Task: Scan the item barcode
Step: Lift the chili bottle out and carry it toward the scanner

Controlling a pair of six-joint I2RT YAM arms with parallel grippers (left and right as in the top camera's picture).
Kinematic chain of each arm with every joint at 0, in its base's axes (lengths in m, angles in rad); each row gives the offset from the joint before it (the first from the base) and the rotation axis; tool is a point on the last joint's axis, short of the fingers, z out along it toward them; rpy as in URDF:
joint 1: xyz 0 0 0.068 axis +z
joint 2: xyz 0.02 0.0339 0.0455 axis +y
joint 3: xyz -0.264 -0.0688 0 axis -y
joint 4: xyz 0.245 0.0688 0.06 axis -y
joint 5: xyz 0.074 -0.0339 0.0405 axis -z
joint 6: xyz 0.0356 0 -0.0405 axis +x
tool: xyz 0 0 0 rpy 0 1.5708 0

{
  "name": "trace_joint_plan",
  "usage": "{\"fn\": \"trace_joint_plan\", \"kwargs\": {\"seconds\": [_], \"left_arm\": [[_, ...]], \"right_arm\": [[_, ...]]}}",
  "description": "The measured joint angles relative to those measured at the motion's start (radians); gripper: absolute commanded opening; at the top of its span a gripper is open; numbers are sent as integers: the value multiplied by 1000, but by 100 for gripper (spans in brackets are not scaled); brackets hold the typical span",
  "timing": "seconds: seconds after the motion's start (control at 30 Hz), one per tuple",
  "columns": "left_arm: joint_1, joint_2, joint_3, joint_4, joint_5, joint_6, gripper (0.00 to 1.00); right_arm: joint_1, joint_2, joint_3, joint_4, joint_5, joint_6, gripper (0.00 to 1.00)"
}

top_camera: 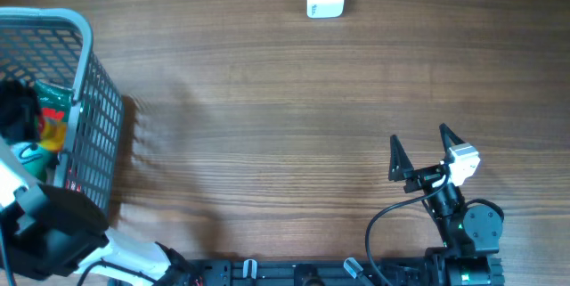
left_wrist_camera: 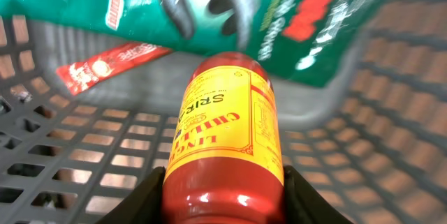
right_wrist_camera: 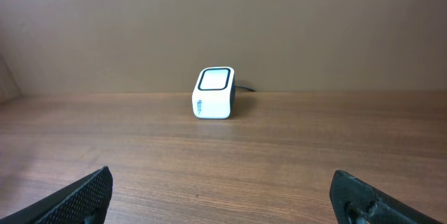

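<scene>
**A:** Where is the item, and what does the left claw have?

**B:** From my remote seat, the red plastic sauce bottle with a yellow label (left_wrist_camera: 227,140) is inside the grey plastic mesh basket (top_camera: 85,99) at the table's left edge. Its length points away from the wrist camera. The left gripper (left_wrist_camera: 223,197) is clamped on the bottle, one black finger against each flank, with no gap that I can see.

**A:** And the other arm?

**B:** The right gripper (top_camera: 420,151) has its jaws wide apart and empty above the brown wooden table (top_camera: 267,117). It faces the small white box-shaped scanner (right_wrist_camera: 213,93) at the far edge, well apart from the basket.

**A:** How will the bottle handle?

**B:** I judge it stiff, rounded and glossy, so it may slip or roll between the pads. It could be fairly heavy if full (I cannot see the fill level). My hold is across the wide body at its near end, which seems the steadiest place. A crinkled green foil packet (left_wrist_camera: 293,21) lies beyond the far end, and a flat red sachet (left_wrist_camera: 112,63) lies just beside it, so either may drag along on a lift. The barcode is not in view.
</scene>
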Motion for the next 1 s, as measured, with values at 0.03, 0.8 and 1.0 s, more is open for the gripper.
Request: {"fn": "trace_joint_plan", "kwargs": {"seconds": [0.03, 0.8, 1.0], "left_arm": [[0, -5, 59, -24, 0, 1, 34], [-520, -441, 342, 3, 253, -22, 33], [-748, -346, 342, 1, 204, -22, 33]], "right_arm": [[0, 0, 0, 0, 0, 0, 100], [0, 0, 0, 0, 0, 0, 100], [0, 0, 0, 0, 0, 0, 100]]}}
